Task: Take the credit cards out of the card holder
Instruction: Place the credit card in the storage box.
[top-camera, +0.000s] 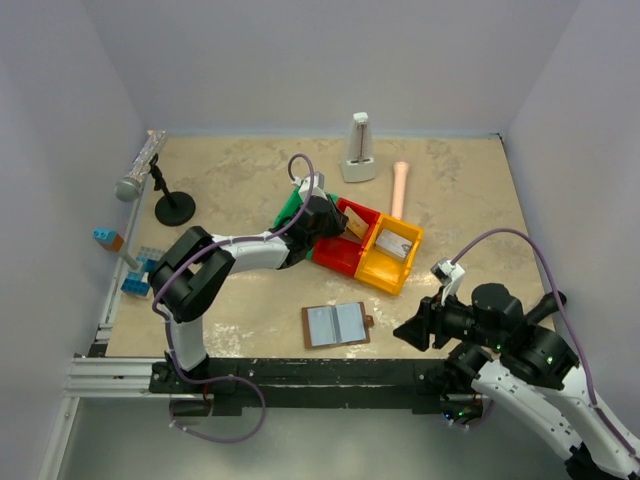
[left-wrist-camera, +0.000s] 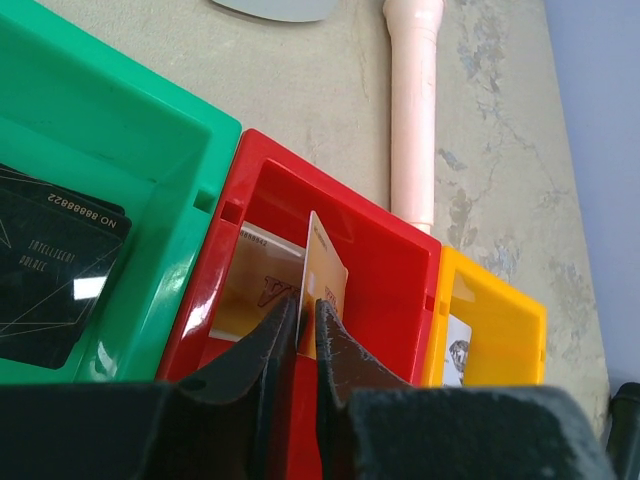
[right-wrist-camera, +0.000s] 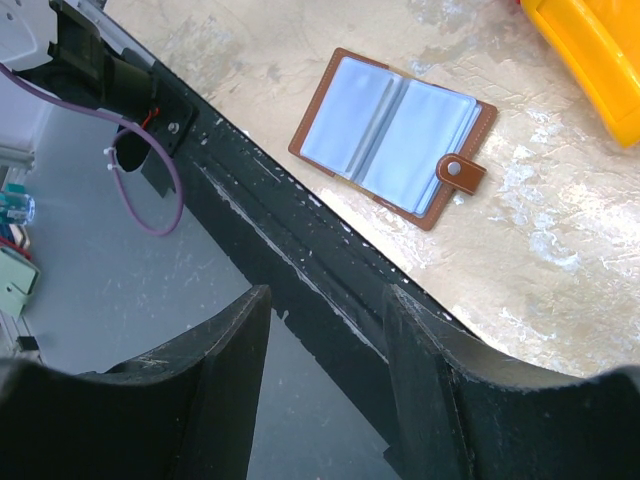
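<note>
The card holder (top-camera: 337, 325) lies open and flat near the table's front edge, brown rim, pale grey-blue panels, tab at its right; it also shows in the right wrist view (right-wrist-camera: 392, 135). My left gripper (left-wrist-camera: 306, 312) is shut on a gold credit card (left-wrist-camera: 325, 275), held on edge over the red bin (left-wrist-camera: 390, 270); from above the gripper (top-camera: 335, 226) is at that bin (top-camera: 345, 250). Another card (left-wrist-camera: 255, 285) lies in the red bin. A black card (left-wrist-camera: 55, 260) lies in the green bin (left-wrist-camera: 110, 130). My right gripper (right-wrist-camera: 325, 320) is open and empty above the front rail, right of the card holder.
The yellow bin (top-camera: 392, 256) holds a white card (top-camera: 392, 243). A pink recorder (top-camera: 400, 188) and a white metronome (top-camera: 358, 148) lie behind the bins. A microphone on a stand (top-camera: 150, 175) and blue blocks (top-camera: 125, 262) stand at the left. A black rail (top-camera: 300, 375) runs along the front edge.
</note>
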